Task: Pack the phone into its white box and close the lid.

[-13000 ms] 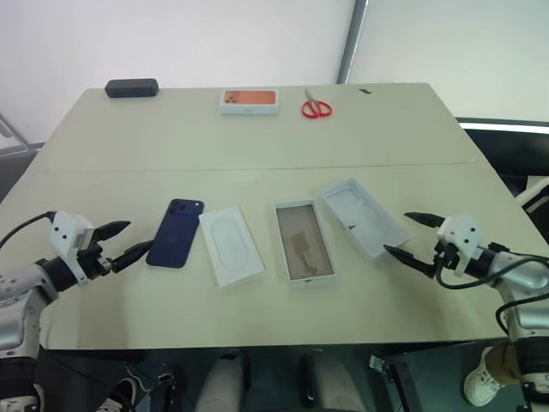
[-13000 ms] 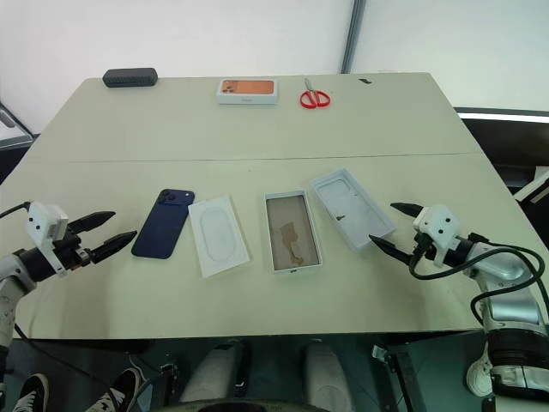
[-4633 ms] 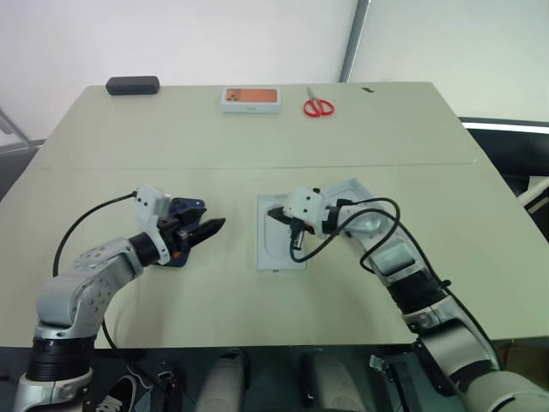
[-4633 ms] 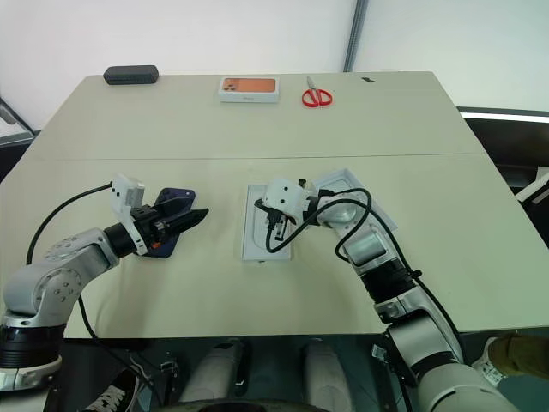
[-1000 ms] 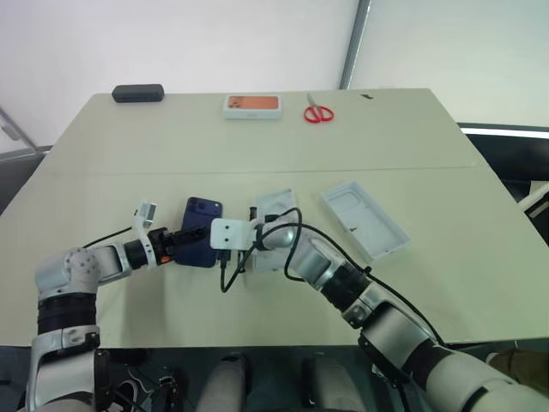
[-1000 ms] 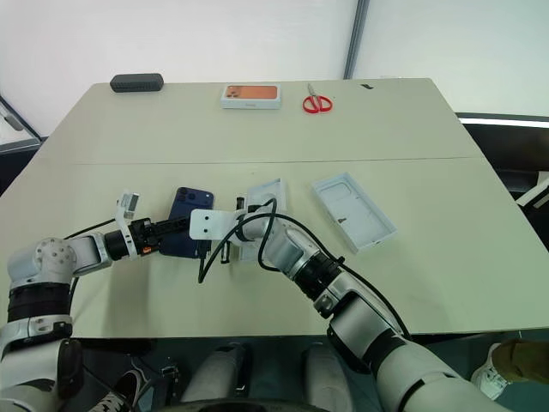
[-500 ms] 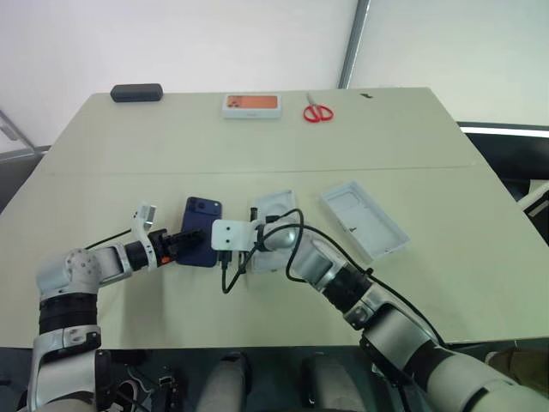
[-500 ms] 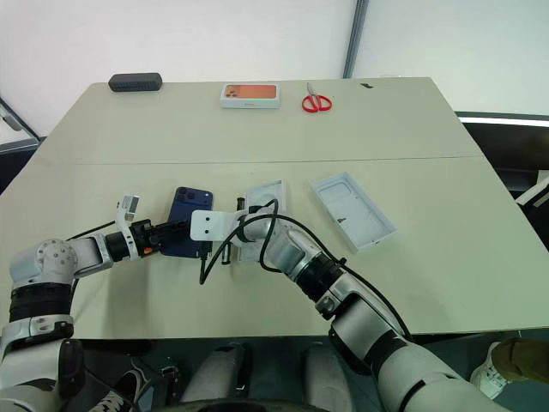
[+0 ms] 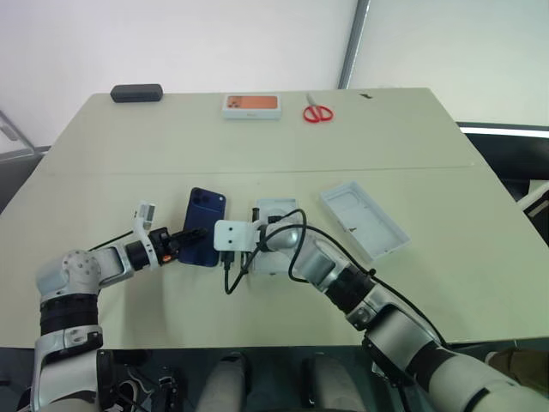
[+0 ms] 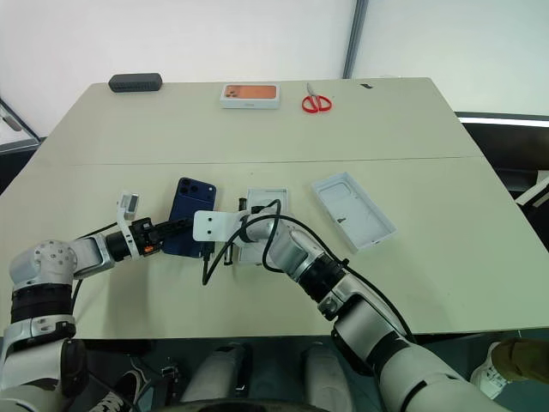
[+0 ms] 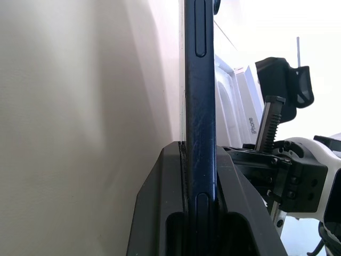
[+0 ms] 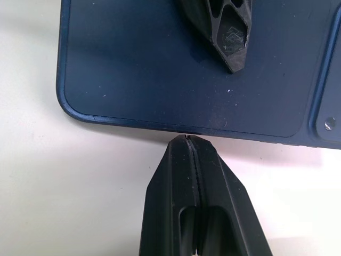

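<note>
The dark blue phone (image 9: 205, 225) is tipped up off the table, its camera cluster at the far end. My left gripper (image 9: 184, 243) is shut on the phone's left edge; in the left wrist view the phone (image 11: 200, 80) stands edge-on between the two black fingers (image 11: 160, 202). My right gripper (image 12: 187, 141) is shut, its tips against the phone's (image 12: 176, 80) right edge. The white box (image 9: 276, 207) lies just right of the phone, partly hidden by my right arm. The lid (image 9: 364, 219) lies open side up further right.
At the table's far edge lie a small white box with an orange picture (image 9: 251, 104), red scissors (image 9: 317, 111) and a dark case (image 9: 136, 92). A seam (image 9: 386, 166) crosses the table behind the work area.
The left gripper has closed on the phone's left edge and the phone's far end has risen off the table. The right gripper has shut at the phone's edge.
</note>
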